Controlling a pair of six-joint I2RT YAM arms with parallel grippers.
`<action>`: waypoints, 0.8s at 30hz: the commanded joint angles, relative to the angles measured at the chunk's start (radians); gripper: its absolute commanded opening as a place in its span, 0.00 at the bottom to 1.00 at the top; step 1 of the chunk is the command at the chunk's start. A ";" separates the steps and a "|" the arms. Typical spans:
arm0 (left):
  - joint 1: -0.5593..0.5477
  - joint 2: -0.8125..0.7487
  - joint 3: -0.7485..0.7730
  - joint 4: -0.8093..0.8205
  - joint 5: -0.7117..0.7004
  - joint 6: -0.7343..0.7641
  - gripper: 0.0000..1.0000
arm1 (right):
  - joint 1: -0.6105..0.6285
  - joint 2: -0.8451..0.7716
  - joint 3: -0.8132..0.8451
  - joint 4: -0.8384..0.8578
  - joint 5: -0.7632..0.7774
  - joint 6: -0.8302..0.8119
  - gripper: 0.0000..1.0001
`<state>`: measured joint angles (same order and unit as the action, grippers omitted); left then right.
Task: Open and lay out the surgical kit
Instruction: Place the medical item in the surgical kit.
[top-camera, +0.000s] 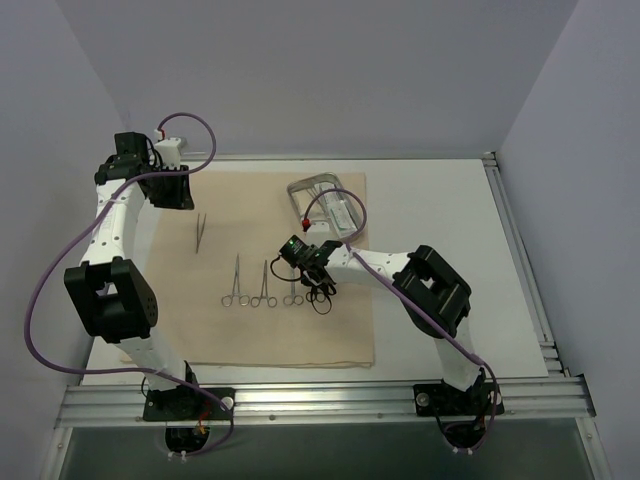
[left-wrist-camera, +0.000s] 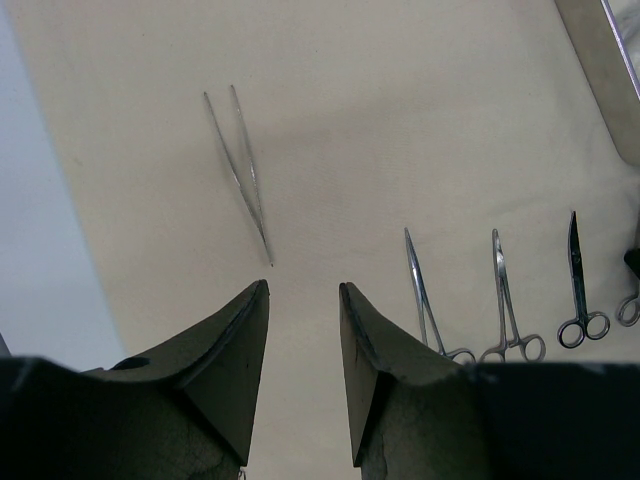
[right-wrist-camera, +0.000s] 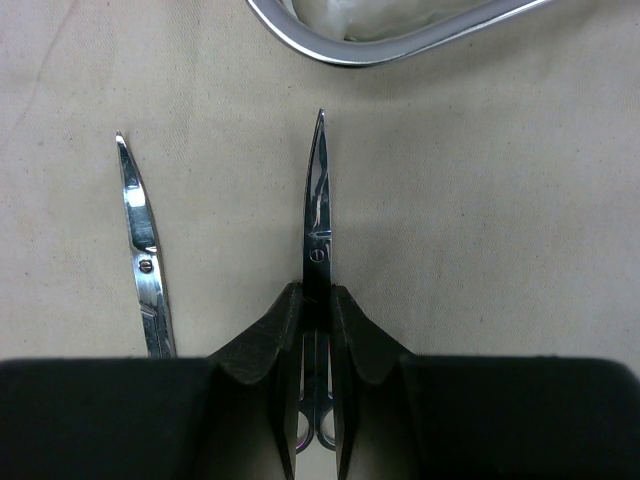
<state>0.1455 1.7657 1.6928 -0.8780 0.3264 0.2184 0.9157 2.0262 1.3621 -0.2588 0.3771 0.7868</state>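
The surgical kit's beige cloth wrap (top-camera: 300, 340) lies spread flat on the table. On it are thin tweezers (top-camera: 200, 232) (left-wrist-camera: 240, 170), two forceps (top-camera: 235, 282) (top-camera: 264, 283) and one pair of scissors (top-camera: 293, 287) in a row. The steel tray (top-camera: 325, 205) sits at the cloth's far right with clear contents inside. My right gripper (right-wrist-camera: 317, 300) (top-camera: 312, 270) is shut on a second pair of scissors (right-wrist-camera: 317, 200), low over the cloth, tip pointing at the tray rim (right-wrist-camera: 400, 40). My left gripper (left-wrist-camera: 303, 290) (top-camera: 178, 190) hangs open and empty, just short of the tweezers.
White tabletop (top-camera: 440, 210) surrounds the cloth. A metal rail (top-camera: 520, 260) runs along the right edge and another along the near edge by the arm bases. The laid scissors' blade (right-wrist-camera: 140, 250) lies just left of the held pair.
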 joint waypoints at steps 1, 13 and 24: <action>-0.003 -0.003 0.013 0.036 0.023 0.006 0.43 | -0.008 0.005 0.014 -0.049 0.014 0.000 0.09; -0.003 -0.002 0.011 0.034 0.023 0.006 0.43 | -0.008 -0.034 -0.006 -0.046 0.013 0.017 0.21; -0.003 -0.002 0.016 0.033 0.026 0.006 0.44 | -0.008 -0.113 0.060 -0.082 0.049 -0.023 0.22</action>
<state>0.1455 1.7660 1.6928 -0.8780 0.3264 0.2184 0.9150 2.0098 1.3640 -0.2825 0.3782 0.7822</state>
